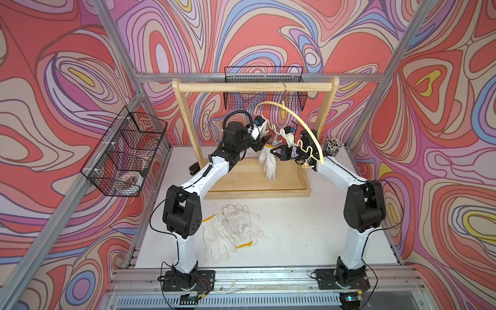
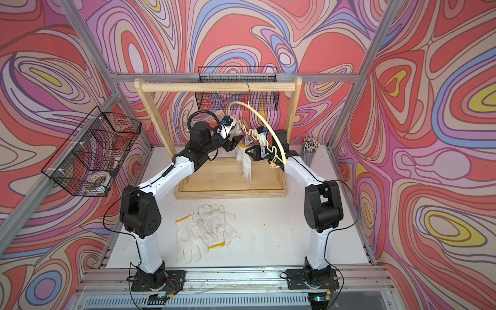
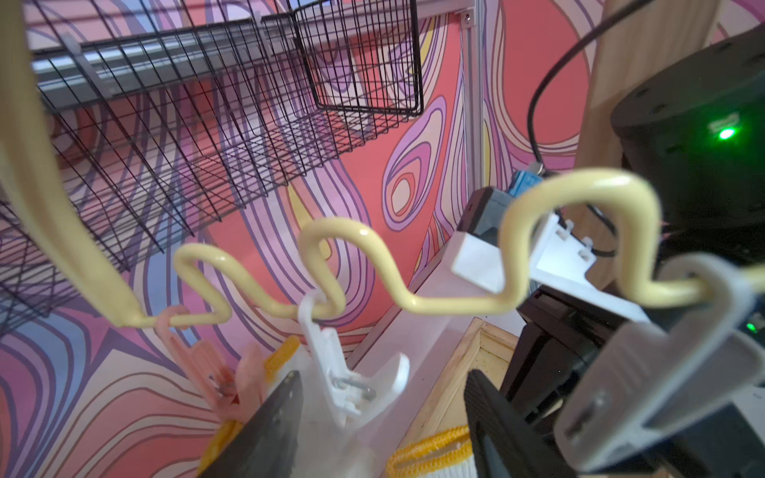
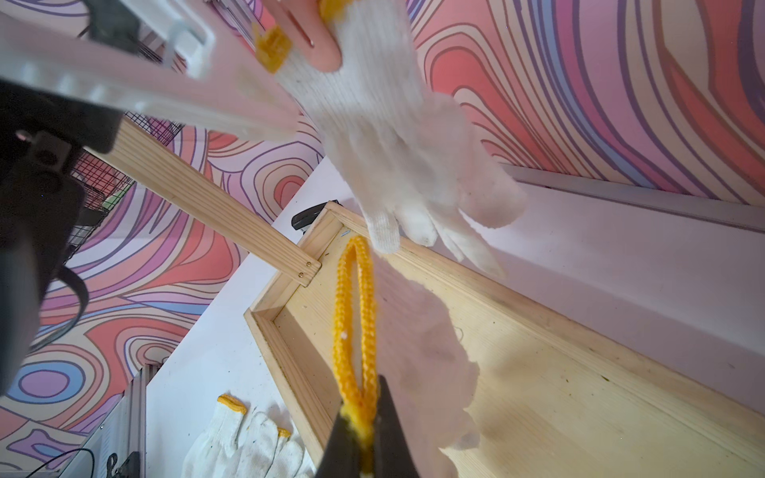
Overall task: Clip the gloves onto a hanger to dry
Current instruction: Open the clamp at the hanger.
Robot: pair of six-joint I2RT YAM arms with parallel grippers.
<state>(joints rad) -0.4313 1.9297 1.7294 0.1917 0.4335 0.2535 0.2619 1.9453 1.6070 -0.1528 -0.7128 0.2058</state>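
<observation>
The pale yellow hanger [image 1: 303,126] hangs tilted from the wooden rail, and its wavy bar [image 3: 372,265] carries the clips. A pink clip [image 4: 318,41] grips the yellow cuff of one white glove [image 4: 397,157], which dangles over the tray. My right gripper [image 4: 364,397] is shut on the yellow cuff [image 4: 356,314] of a second glove, held just under the bar. My left gripper [image 3: 384,376] is open, with a white clip [image 3: 347,385] between its fingers and close to one of them. That cuff [image 3: 430,455] shows below the clip. Three more gloves [image 1: 230,230] lie on the table.
The wooden rail frame [image 1: 255,87] stands on a wooden tray base [image 1: 255,188]. A wire basket [image 1: 264,88] hangs behind it and another [image 1: 126,153] on the left wall. A cup of pens [image 1: 332,147] sits at the back right and a black stapler [image 1: 193,168] left of the tray.
</observation>
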